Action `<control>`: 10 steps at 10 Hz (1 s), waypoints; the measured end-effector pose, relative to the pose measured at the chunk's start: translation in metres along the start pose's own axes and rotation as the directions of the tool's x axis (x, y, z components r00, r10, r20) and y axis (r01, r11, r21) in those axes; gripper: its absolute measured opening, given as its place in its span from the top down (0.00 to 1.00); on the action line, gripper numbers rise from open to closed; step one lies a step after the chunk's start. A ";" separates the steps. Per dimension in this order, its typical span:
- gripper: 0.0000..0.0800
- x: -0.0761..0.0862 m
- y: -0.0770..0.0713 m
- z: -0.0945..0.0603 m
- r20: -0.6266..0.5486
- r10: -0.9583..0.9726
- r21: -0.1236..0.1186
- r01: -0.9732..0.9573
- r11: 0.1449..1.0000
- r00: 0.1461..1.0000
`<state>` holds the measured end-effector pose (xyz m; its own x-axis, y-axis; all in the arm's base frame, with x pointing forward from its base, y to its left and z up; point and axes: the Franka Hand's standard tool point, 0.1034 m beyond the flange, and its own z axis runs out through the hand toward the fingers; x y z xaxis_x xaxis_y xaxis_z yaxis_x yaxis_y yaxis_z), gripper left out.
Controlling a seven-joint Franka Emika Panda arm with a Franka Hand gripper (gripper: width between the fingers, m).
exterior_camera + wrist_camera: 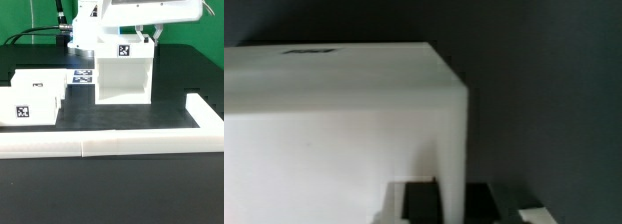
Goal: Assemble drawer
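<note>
Open table point(150, 116) btwn housing point(124, 74) & bar point(110, 146)

Black table point(120, 190), drawer housing point(124, 82), trays point(28, 105), white bar point(110, 146)

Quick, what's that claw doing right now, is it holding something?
Gripper: it straddles a wall of the drawer housing; it is clamped on that wall.

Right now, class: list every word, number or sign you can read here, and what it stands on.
No readable words or numbers anywhere.
Only a triangular warning sign on the robot arm, and black-and-white square tags, patterns not text: on the housing, front tray, rear tray and marker board.
Wrist view: the housing's tag is blurred.
</note>
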<state>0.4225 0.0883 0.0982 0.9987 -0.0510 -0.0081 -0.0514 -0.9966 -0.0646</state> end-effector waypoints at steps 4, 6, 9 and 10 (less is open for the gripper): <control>0.95 0.056 0.006 -0.001 -0.019 -0.053 0.016 0.054 0.998 0.998; 0.95 0.093 0.009 -0.002 -0.043 -0.060 0.024 0.061 0.998 0.997; 0.95 0.150 0.007 -0.003 -0.100 -0.036 0.037 0.039 0.999 0.994; 0.95 0.163 0.005 -0.003 -0.113 -0.017 0.042 0.022 0.999 0.993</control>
<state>0.5846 0.0744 0.0999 0.9935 -0.0412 0.1062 -0.0298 -0.9938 -0.1069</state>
